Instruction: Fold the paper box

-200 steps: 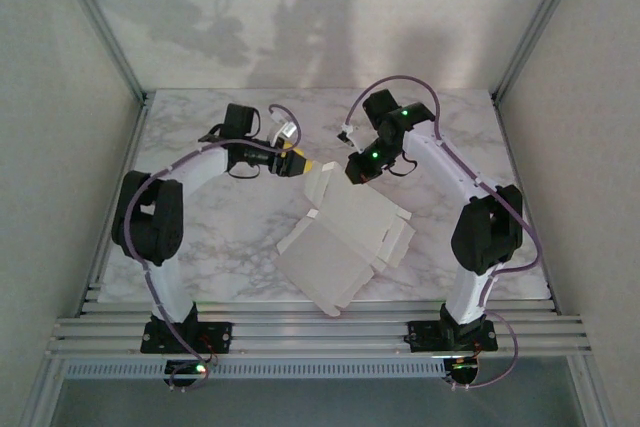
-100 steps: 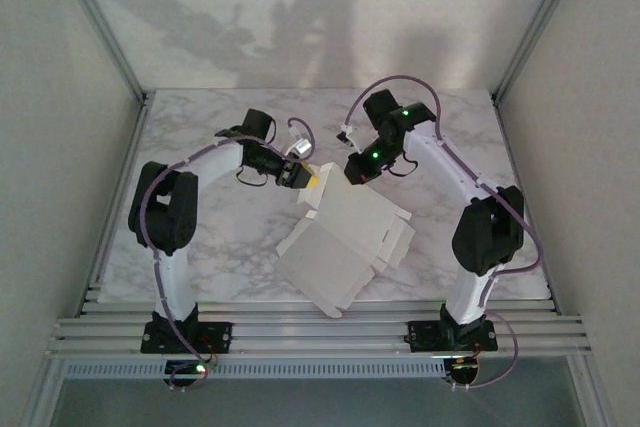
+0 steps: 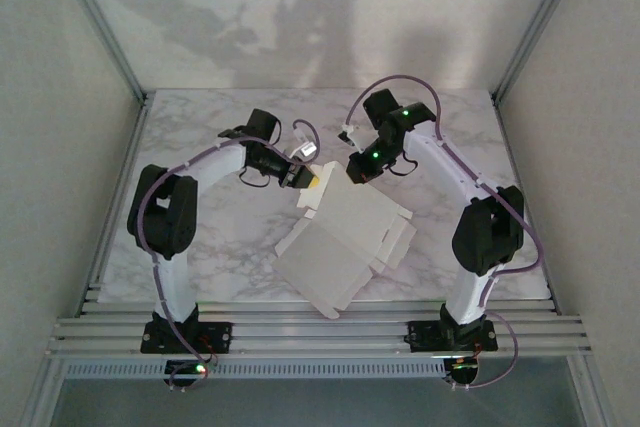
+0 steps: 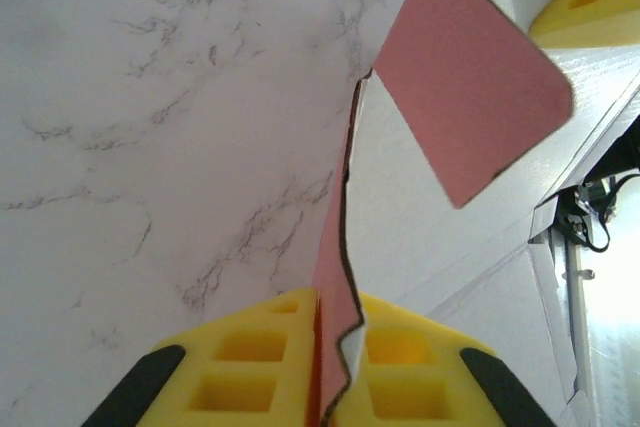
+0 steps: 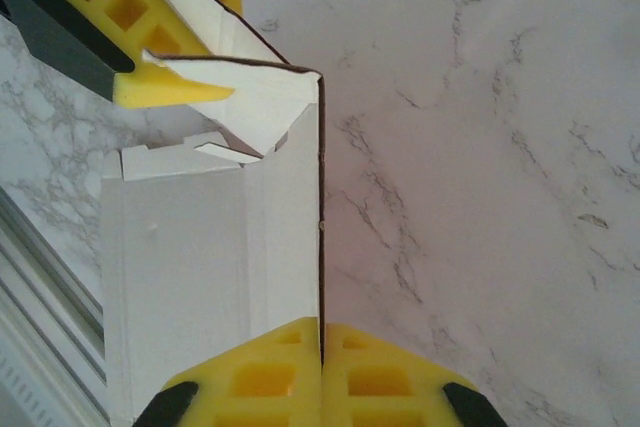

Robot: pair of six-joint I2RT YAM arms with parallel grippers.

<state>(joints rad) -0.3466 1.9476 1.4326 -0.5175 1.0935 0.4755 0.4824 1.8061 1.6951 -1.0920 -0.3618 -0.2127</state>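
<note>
Now the left pincer is pressed together on a corner flap at the far end of the paper box. The box lies mid-desk, its long axis running from the pincers toward the near edge. Just beside, the right pincer pinches the neighbouring wall edge. Both arms are equally near, and I judge only their closeness to each other could hamper the fold.

The top camera looks down from above and behind both arm bases over the whole marble table. Each wrist camera rides close behind its own yellow fingers, looking along them; both share an edge of the paper box, and apparently each other's fingertips.
</note>
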